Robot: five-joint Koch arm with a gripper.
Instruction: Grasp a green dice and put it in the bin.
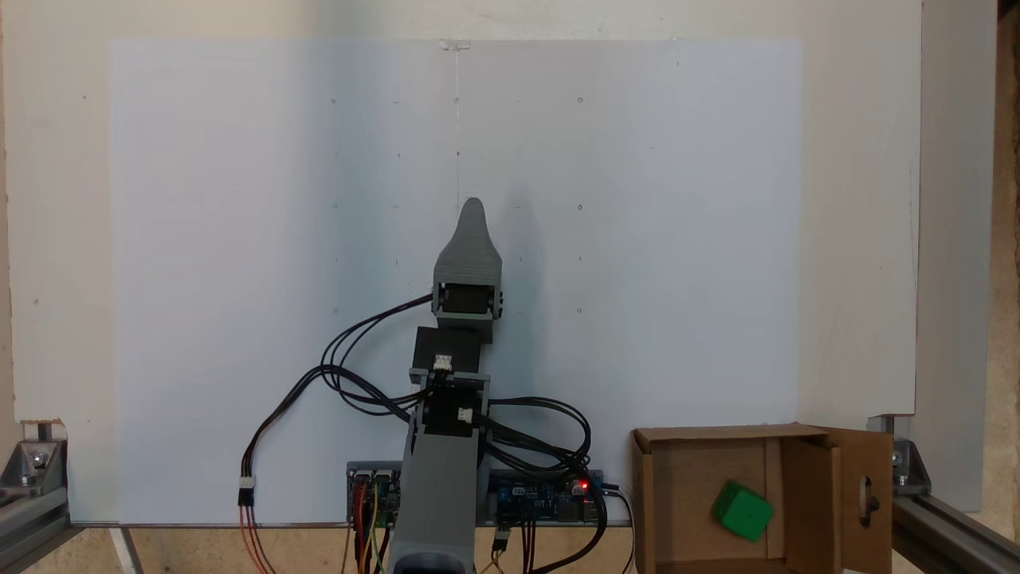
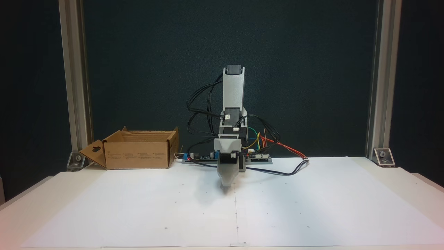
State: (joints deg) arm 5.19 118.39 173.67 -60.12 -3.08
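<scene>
One die: the green dice (image 1: 743, 511) lies inside the bin (image 1: 647, 486), on the cardboard floor, turned a little askew, nearer the wall that carries the slotted flap.
Bin place: in the top-down fixed view the bin sits at the lower right corner of the white sheet (image 1: 239, 239), beside the arm's base; in the front-facing fixed view the bin (image 2: 135, 155) stands at the sheet's far left corner, flap hanging open to the left.
Gripper place: the gripper (image 1: 472, 206) points out over the middle of the sheet, on its centre line; seen from the front, the gripper (image 2: 225, 187) hangs low, tip just above the paper.
Gripper state: nothing green shows at the tip and I judge it empty; the jaws lie one behind the other for both cameras, so whether they are parted or closed cannot be told.
Key relation: the dice lies back toward the base and off to the right of the gripper in the top-down view, well apart from it, behind the bin's walls.
Long axis: none to speak of, the dice being a cube.
Task standing: judged from how things lie, the dice is already in the bin and no grasp is left to make.
Next move: probably only a retreat to rest.
</scene>
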